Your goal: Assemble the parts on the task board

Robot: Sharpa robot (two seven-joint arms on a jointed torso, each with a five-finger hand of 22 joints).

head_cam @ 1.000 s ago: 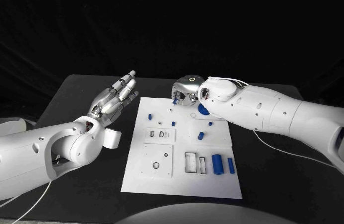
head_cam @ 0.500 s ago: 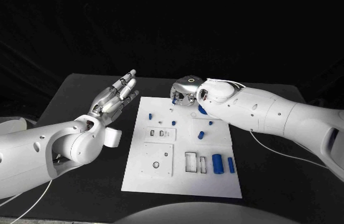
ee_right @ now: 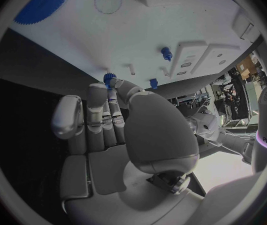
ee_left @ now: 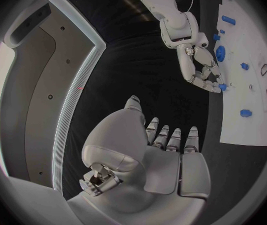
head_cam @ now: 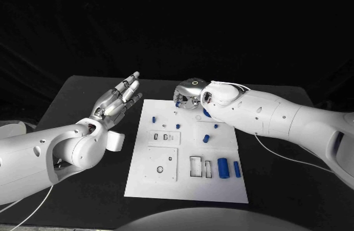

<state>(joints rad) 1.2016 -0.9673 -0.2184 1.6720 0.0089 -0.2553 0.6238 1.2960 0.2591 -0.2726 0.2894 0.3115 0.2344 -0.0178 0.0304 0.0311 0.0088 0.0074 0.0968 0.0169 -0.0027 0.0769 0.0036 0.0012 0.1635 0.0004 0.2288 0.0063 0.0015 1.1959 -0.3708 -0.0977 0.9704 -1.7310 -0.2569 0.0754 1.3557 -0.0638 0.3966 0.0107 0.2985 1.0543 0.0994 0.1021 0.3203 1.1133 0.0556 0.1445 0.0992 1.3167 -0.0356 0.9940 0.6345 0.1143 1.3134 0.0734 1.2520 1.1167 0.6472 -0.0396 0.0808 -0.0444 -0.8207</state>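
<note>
now | right hand (head_cam: 189, 95) pinches small blue part (ee_right: 110, 78), axis unclear | left hand (head_cam: 116, 102) spread wide

The right hand (head_cam: 190, 95) covers the board's (head_cam: 189, 190) far edge, so its hold on the small blue part (ee_right: 110, 79) at its fingertips cannot be told.

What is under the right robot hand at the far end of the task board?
The right robot hand hovers over the task board's far edge, fingertips at a small blue gear. Any grip is hidden.
</note>
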